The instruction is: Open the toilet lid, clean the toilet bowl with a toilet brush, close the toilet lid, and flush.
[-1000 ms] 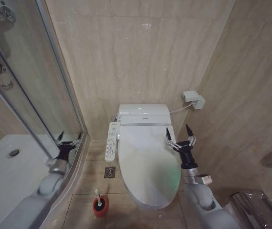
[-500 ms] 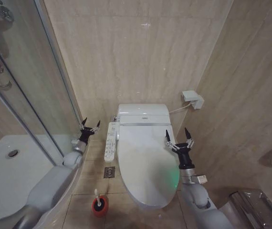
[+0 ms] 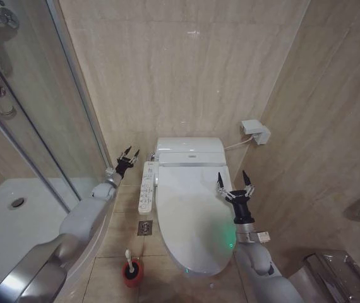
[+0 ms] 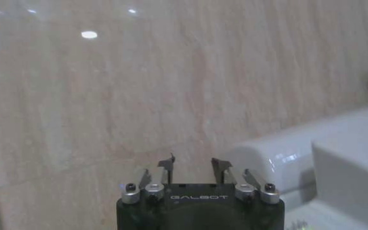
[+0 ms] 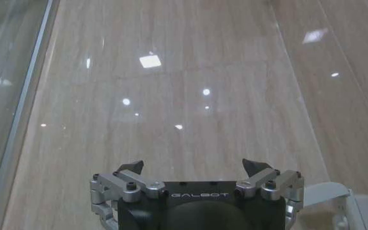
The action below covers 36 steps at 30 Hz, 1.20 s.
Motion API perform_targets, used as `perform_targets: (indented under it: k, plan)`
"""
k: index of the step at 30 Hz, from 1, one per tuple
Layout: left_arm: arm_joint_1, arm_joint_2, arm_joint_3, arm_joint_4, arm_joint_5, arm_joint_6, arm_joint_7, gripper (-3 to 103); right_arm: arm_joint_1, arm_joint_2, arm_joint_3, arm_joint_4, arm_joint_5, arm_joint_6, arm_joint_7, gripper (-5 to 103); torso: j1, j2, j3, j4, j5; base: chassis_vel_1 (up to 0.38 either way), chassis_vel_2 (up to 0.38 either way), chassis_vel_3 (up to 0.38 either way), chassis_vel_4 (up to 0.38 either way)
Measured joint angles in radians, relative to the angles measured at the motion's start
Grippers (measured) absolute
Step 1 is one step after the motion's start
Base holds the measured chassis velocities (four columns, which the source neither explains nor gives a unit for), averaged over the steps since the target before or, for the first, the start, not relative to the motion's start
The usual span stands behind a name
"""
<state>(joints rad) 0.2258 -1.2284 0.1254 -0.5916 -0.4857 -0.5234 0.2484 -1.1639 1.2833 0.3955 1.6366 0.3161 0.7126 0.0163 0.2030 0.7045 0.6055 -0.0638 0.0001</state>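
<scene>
The toilet lid [image 3: 191, 211] is down, glossy white, covering the toilet bowl, so the bowl is hidden. My left gripper [image 3: 128, 154] is open in the air beside the toilet's back left corner, above the side control panel [image 3: 147, 186]. In the left wrist view the left gripper [image 4: 193, 165] faces the beige wall, with the white rear unit [image 4: 312, 153] to one side. My right gripper [image 3: 233, 182] is open, fingers pointing up, over the lid's right edge; its wrist view shows the right gripper [image 5: 193, 166] spread wide. The toilet brush [image 3: 129, 257] stands in its red holder [image 3: 132, 273] on the floor.
A glass shower partition [image 3: 72, 126] and white shower tray [image 3: 9, 227] lie at the left. A wall socket box [image 3: 256, 131] hangs right of the toilet. A floor drain [image 3: 145, 228] sits left of the toilet. A shiny metal bin [image 3: 338, 271] stands at the lower right.
My left arm has swung from beside the shower glass forward and right to the toilet's back left corner. The right gripper has shifted slightly down and left.
</scene>
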Motion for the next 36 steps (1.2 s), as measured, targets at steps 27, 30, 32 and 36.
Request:
perform_targets:
  k: [27, 30, 32, 36]
  plan:
    - [-0.074, 0.005, 0.091, 0.098, 0.055, -0.02, 0.132, 0, -0.006, 0.045, 0.002, -0.031, 0.089, 0.03, -0.085, 100, 0.0, 0.0, 0.0, 0.0, -0.0002, 0.0, 0.0, 0.0, 0.0]
    - [-0.073, 0.005, 0.091, 0.094, 0.055, -0.02, 0.132, 0, -0.003, 0.044, 0.005, -0.038, 0.089, 0.03, -0.082, 100, 0.0, 0.0, 0.0, 0.0, -0.0001, -0.061, 0.037, 0.084, -0.038]
    - [-0.072, 0.004, 0.091, 0.091, 0.055, -0.021, 0.131, 0, -0.003, 0.044, 0.007, -0.041, 0.088, 0.03, -0.08, 100, 0.0, 0.0, 0.0, -0.0004, -0.0002, -0.139, 0.062, 0.157, -0.103]
    - [-0.07, 0.003, 0.093, 0.08, 0.052, -0.026, 0.128, 0, -0.003, 0.043, 0.011, -0.05, 0.059, 0.03, -0.055, 100, 0.0, 0.0, 0.0, -0.0006, -0.0001, -0.189, 0.142, 0.17, -0.151]
